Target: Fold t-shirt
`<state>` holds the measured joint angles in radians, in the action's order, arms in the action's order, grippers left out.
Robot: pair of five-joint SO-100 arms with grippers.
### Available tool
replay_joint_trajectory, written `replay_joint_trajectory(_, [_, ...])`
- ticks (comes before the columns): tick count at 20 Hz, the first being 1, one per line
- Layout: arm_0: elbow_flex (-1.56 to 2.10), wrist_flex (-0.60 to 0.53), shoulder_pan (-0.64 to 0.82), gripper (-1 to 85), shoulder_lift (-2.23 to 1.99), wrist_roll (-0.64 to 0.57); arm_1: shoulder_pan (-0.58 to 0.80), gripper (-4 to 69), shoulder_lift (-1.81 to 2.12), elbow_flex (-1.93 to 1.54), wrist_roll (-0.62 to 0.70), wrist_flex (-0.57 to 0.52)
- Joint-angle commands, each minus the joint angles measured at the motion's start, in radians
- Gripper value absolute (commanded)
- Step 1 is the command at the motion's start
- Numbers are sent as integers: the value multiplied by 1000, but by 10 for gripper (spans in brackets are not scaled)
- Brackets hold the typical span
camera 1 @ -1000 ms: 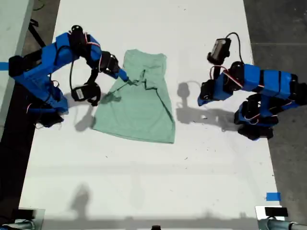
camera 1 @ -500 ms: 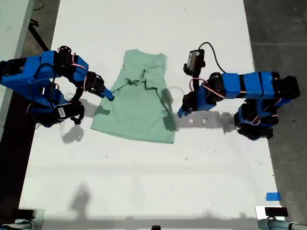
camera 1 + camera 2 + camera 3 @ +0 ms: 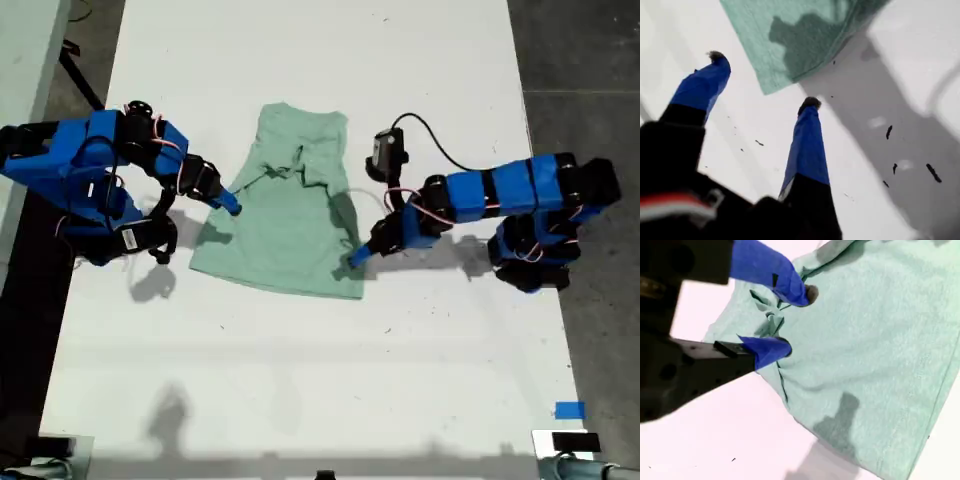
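Note:
The pale mint-green t-shirt (image 3: 290, 215) lies flat on the white table, with a creased fold near its upper middle. Reaching in from the exterior view's right, my first gripper (image 3: 355, 260) hovers just off the shirt's lower right corner. In the first wrist view this gripper (image 3: 762, 79) is open, with the shirt's corner (image 3: 790, 45) beyond its tips and nothing between them. From the exterior view's left, my second gripper (image 3: 232, 207) hovers over the shirt's left edge. Its fingers (image 3: 790, 320) stand partly apart with nothing held between them.
The white table (image 3: 300, 360) runs on toward the exterior view's bottom. Dark floor borders it on both sides. A blue tape mark (image 3: 569, 410) sits near the exterior view's lower right, and both arm bases stand at the table's side edges.
My first arm has stretched out from the exterior view's right to the shirt's lower right corner. My second gripper has drawn back from the shirt's folded middle to its left edge.

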<state>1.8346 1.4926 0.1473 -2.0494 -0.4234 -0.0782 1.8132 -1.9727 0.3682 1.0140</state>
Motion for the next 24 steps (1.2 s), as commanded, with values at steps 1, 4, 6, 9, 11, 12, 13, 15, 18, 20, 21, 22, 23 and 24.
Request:
replay_joint_trajectory(1, [-2,-21,-18,160,-3,14,18,305,-23,-34,34,-127])
replay_joint_trajectory(4, [2,-23,-21,158,-5,18,43,302,-77,-31,64,-179])
replay_joint_trajectory(6, [9,-25,-21,157,-6,18,52,299,-100,-31,80,-215])
replay_joint_trajectory(9, [21,-28,-20,155,-11,20,71,296,-138,-32,97,-245])
replay_joint_trajectory(11, [29,-28,-20,155,-14,21,81,294,-160,-35,106,-262])
replay_joint_trajectory(12, [32,-28,-20,155,-15,21,84,288,-170,-37,112,-272])
replay_joint_trajectory(13, [37,-28,-18,154,-17,21,89,282,-181,-37,114,-279])
replay_joint_trajectory(15, [43,-29,-18,154,-21,23,97,281,-204,-38,118,-290])
replay_joint_trajectory(18, [52,-29,-18,152,-28,25,103,240,-224,-49,120,-313])
replay_joint_trajectory(20, [55,-29,-20,152,-32,26,106,150,-229,-61,114,-331])
replay_joint_trajectory(21, [57,-29,-20,152,-32,28,109,52,-233,-64,106,-334])
replay_joint_trajectory(22, [58,-29,-21,152,-32,29,109,1,-235,-66,107,-339])
replay_joint_trajectory(23, [58,-29,-21,152,-32,29,109,-8,-236,-66,107,-341])
replay_joint_trajectory(24, [58,-29,-23,152,-32,29,106,-8,-236,-63,104,-336])
